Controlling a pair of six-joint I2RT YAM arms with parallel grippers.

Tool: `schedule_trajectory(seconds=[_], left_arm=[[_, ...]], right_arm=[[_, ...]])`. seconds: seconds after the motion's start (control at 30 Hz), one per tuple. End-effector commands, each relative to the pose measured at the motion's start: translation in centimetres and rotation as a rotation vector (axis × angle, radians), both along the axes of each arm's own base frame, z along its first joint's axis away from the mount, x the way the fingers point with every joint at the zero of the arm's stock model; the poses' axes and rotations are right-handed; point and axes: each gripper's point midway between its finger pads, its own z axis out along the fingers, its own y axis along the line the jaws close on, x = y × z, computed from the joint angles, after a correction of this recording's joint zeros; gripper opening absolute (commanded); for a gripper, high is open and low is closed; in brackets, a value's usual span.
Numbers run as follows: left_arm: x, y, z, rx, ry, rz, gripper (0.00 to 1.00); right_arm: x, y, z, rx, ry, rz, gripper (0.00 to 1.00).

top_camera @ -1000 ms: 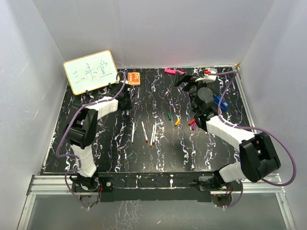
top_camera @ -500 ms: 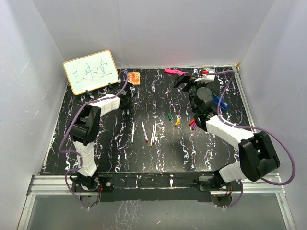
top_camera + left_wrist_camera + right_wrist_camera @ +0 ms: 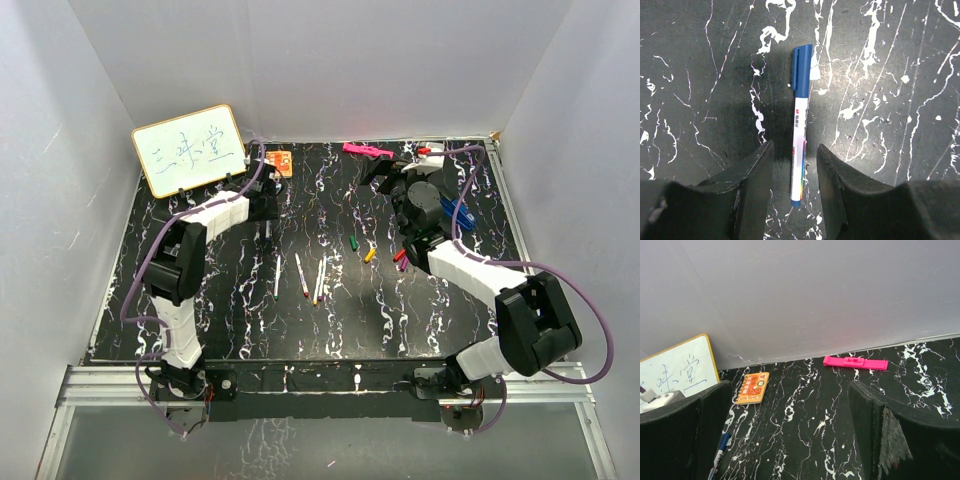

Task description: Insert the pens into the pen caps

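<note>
Grey-white walls stand around a black worktop (image 3: 200, 300) that has wiggly white lines all over it. At the back left leans a white board with a yellow frame (image 3: 190, 150), and it has blue writing on it. Near it lies a small orange card (image 3: 279, 163). A flat pink plastic bar (image 3: 367, 150) lies further right by the back wall. A blue plastic clip (image 3: 457, 212) peeks out beside the right arm.

Four thin white pens (image 3: 300, 275) lie close together in the middle of the worktop. To their right, apart from them, lie little pen caps: a green cap (image 3: 354, 242), a yellow cap (image 3: 370, 255) and a red cap (image 3: 401, 255) next to the right arm.

One more white pen with a blue cap on it (image 3: 800, 120) lies flat under the left gripper (image 3: 795, 149). That gripper is open. Its black fingers (image 3: 752, 175) sit on each side of the pen's bottom end and do not squeeze it.

The right gripper (image 3: 790, 430) is wide open with nothing in it. It is up off the worktop and points at the back wall.

Since a second ago, the left arm has reached a little more toward the back. The right gripper has moved only a tiny bit. The four pens and the caps lie where they were.
</note>
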Motion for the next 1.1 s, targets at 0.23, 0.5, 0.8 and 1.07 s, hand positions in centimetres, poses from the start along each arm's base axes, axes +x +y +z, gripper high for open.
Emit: schedule_trajectory(seconds=[0.23,0.5,0.8,1.07], left_arm=[[-6.1,-0.9,5.0,-0.130,-0.002,-0.072,0.30],[-14.1,-1.7,4.5,-0.053,0.141,-0.141,0.30],[-17.6,-2.2,2.7,-0.001,0.263,-0.147,0.31],[-18.4,-3.3,0.8,-0.011,0.338,-0.158,0.32]], right_arm=[[1.4,0.6,-2.0,-0.036,0.096,-0.001,0.93],[1.6,0.5,-5.3,-0.050,0.196,-0.020,0.69],[1.1,0.7,-7.4,-0.064,0.244,0.004,0.52],[1.1,0.8,-8.0,-0.065,0.255,0.009,0.55]])
